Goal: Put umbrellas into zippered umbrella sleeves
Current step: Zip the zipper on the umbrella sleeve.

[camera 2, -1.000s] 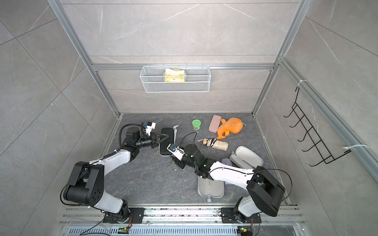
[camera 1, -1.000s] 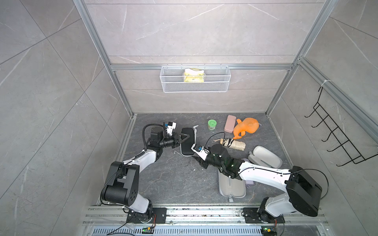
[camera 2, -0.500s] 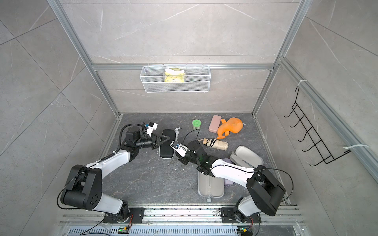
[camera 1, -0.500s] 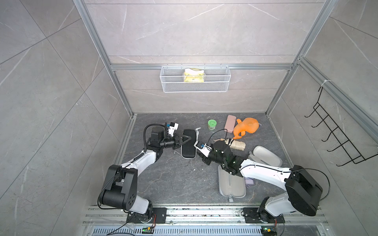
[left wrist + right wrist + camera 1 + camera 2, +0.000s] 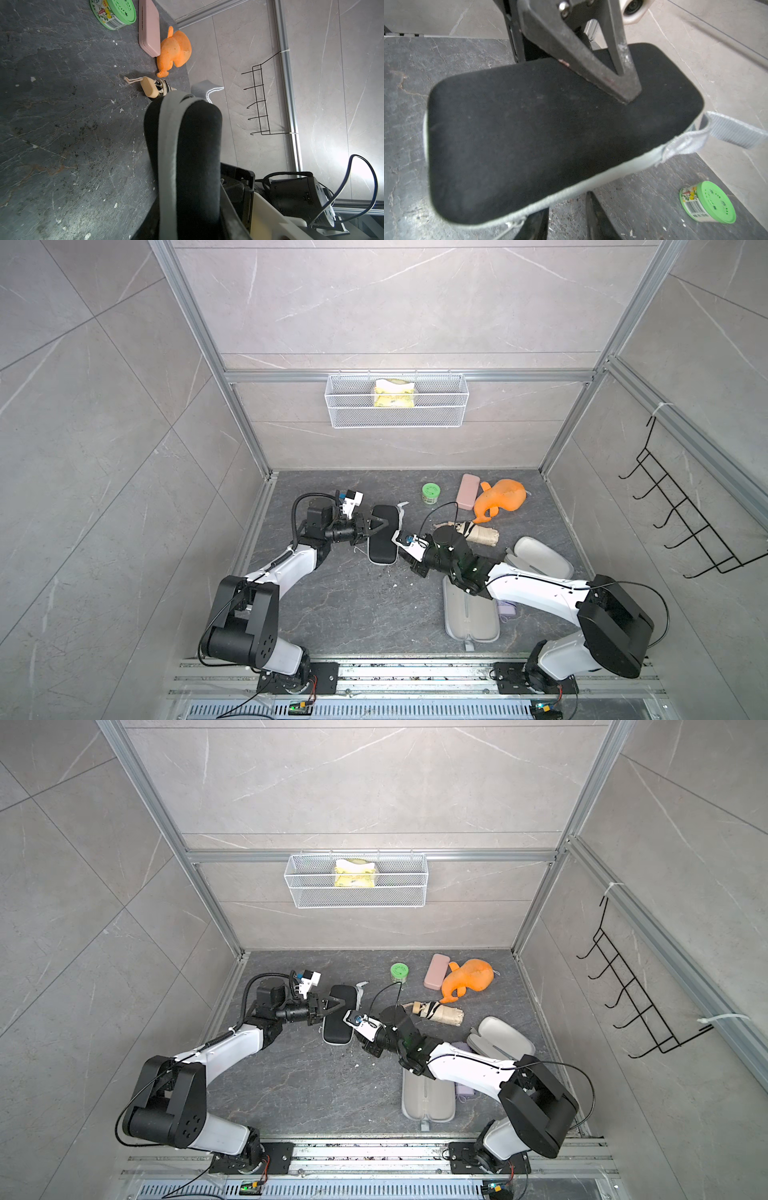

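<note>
green tin (image 5: 431, 492) | pink case (image 5: 468, 491) beside orange plush toy (image 5: 500, 503) | wire basket (image 5: 440, 414) holds yellow packet (image 5: 395, 393) | black hook rack (image 5: 693, 517)

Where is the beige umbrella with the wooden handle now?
In both top views the beige umbrella lies at the back right, next to the orange plush toy, on its near side.

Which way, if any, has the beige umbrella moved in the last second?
No. The beige umbrella lies in the same spot, just as far from the back wall and the wire basket above.
</note>
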Robot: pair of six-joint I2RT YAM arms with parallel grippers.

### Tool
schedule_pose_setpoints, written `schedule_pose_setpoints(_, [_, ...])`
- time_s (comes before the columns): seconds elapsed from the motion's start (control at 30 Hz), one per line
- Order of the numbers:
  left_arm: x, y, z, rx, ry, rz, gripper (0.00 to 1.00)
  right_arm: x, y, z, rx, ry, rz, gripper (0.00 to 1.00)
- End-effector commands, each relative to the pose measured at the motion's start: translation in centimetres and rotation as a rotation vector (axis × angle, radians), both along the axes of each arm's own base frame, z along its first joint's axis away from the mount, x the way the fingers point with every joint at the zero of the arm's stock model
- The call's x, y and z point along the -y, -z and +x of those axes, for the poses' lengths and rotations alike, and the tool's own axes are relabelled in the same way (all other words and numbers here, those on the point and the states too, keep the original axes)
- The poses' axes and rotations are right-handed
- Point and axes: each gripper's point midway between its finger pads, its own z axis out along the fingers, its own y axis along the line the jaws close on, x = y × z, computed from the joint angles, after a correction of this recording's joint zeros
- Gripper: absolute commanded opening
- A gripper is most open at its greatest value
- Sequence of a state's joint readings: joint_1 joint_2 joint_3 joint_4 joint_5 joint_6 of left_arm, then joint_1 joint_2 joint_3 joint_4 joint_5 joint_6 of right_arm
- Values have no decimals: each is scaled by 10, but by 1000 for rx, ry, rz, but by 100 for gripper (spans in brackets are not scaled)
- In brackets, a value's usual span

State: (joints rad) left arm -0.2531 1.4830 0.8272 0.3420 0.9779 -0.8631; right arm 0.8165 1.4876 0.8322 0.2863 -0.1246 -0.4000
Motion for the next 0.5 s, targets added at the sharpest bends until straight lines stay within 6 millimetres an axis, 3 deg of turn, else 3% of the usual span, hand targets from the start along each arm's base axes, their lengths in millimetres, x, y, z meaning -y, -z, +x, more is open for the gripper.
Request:
schedule_pose_setpoints(0.0, [4,-46,-4,184,64,-31,4,4,-2,-9,36,-38,-21,35])
schedule_pose_setpoints(0.47, [1,-56,-3,296,36,11,2,-2,4,-19,-18,-34,44,42])
